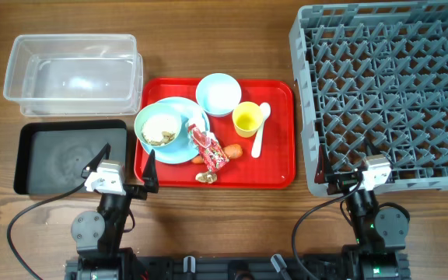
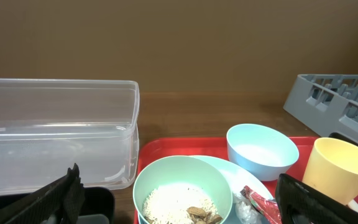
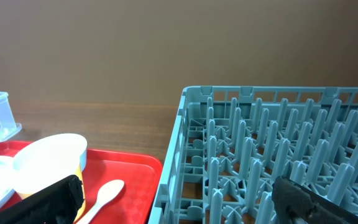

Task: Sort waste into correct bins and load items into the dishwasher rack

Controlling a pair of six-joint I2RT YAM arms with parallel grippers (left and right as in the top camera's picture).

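Red-and-white crinkled wrapper (image 1: 208, 146) on the red tray (image 1: 274, 171), against the 4 o'clock rim of the light blue plate (image 1: 191, 113); small orange carrot (image 1: 232, 150) just beside the wrapper at 3 o'clock; small golden-brown lump (image 1: 205, 177) near the tray's 6 o'clock edge; whitish rice-like scraps (image 1: 160, 130), with a few brown bits, inside the bowl (image 1: 140, 124) on the plate. Second bowl (image 1: 218, 93), pale inside, at 12 o'clock of the wrapper; small yellow cup (image 1: 246, 119) upright at 2 o'clock; white plastic spoon (image 1: 260, 128) just beside the cup at 3 o'clock, scoop end toward 12.

Off the tray on the bench (image 1: 232, 225): clear plastic tub (image 1: 72, 74) at 10 o'clock; shallow black tray (image 1: 61, 155) at 9 o'clock, just below the tub; grey dishwasher rack (image 1: 387, 93) at 3 o'clock.

Left gripper (image 1: 125, 165) spread wide, gripping nothing, straddling the gap between black tray and red tray at 7 o'clock; right gripper (image 1: 347, 163) likewise spread and unladen, at the rack's 6 o'clock edge.
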